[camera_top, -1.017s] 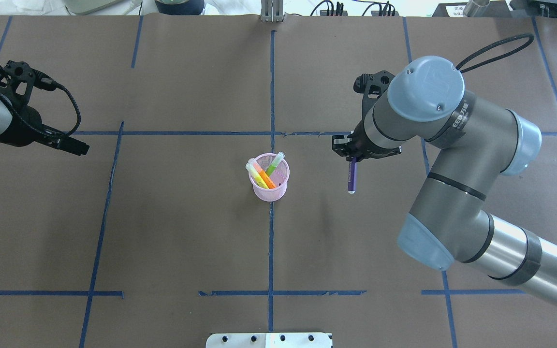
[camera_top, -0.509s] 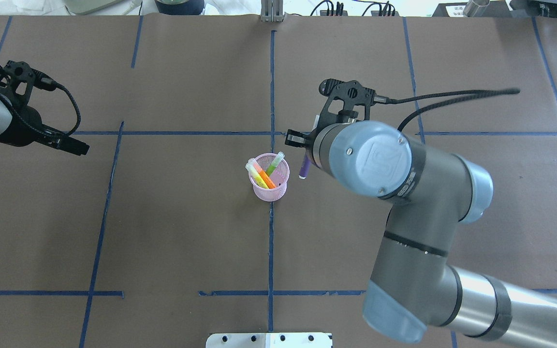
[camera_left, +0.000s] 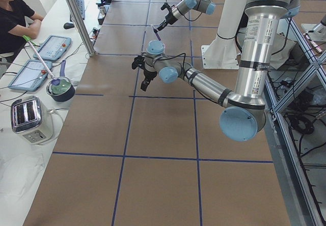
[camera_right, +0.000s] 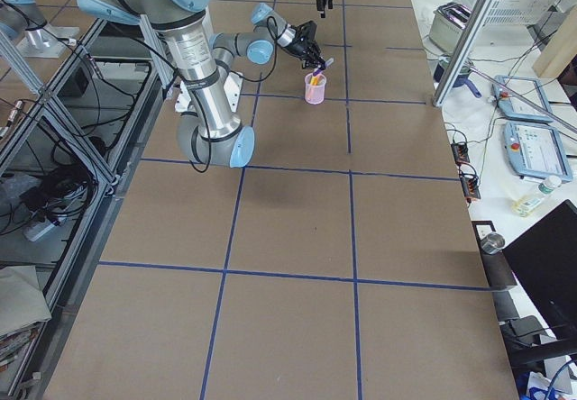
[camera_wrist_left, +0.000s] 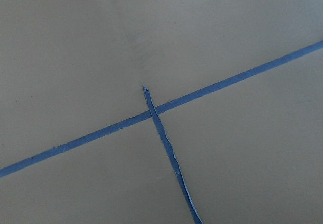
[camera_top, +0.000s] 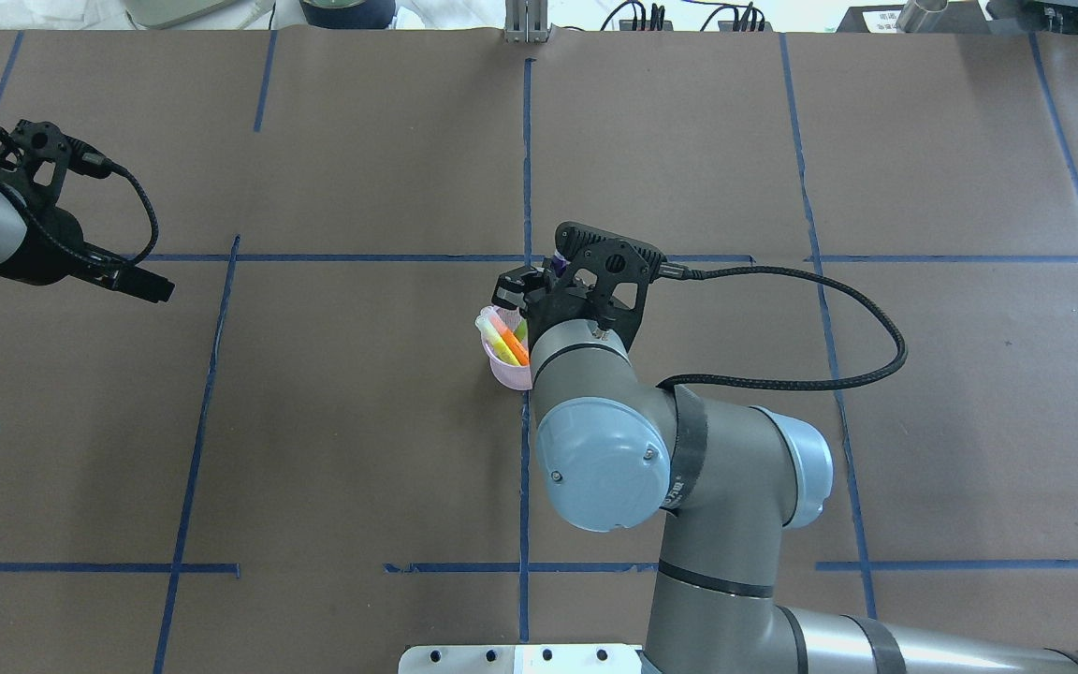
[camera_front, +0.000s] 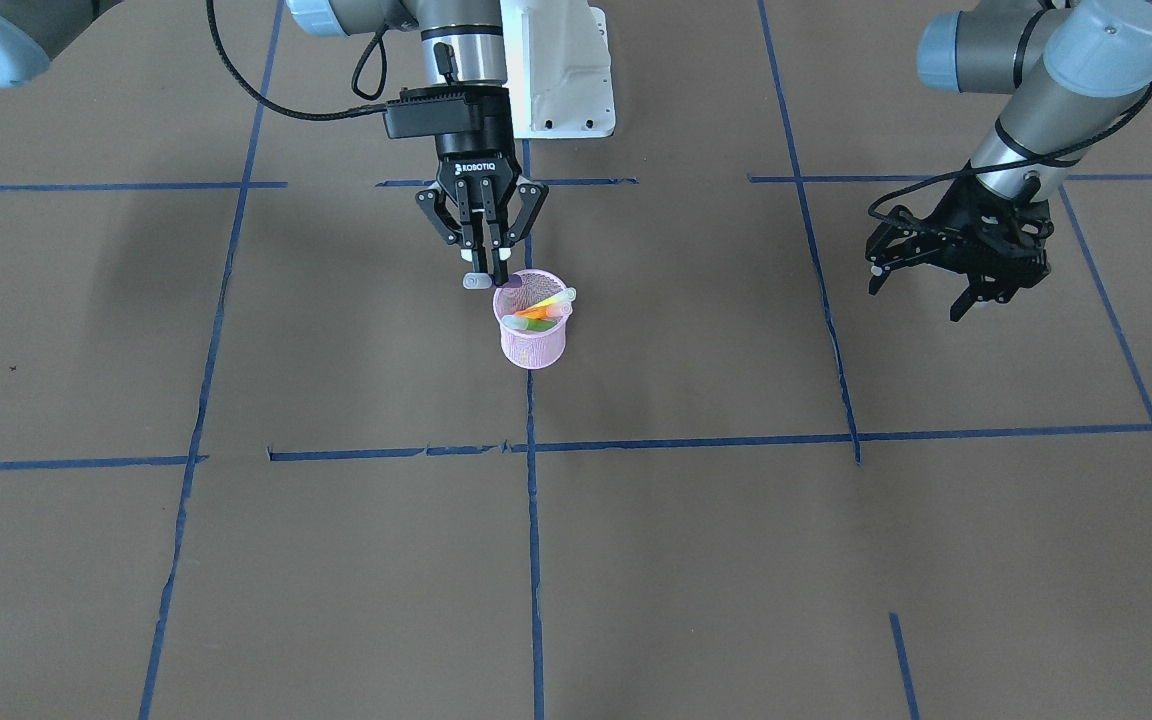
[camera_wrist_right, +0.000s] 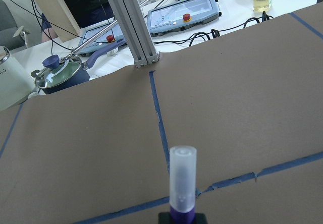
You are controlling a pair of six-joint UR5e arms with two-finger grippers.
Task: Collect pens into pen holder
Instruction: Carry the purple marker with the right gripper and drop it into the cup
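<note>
Clamping purple pen [camera_wrist_right: 182, 183], clearest wrist-side, right gripper [camera_front: 483, 272] hangs by pen holder [camera_front: 533, 345]; left gripper [camera_front: 918, 294] gapes.

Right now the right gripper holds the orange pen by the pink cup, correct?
Not orange: the right gripper holds the purple pen by the pink cup; the right wrist view shows its purple barrel. The orange pen already sits in the cup.
</note>
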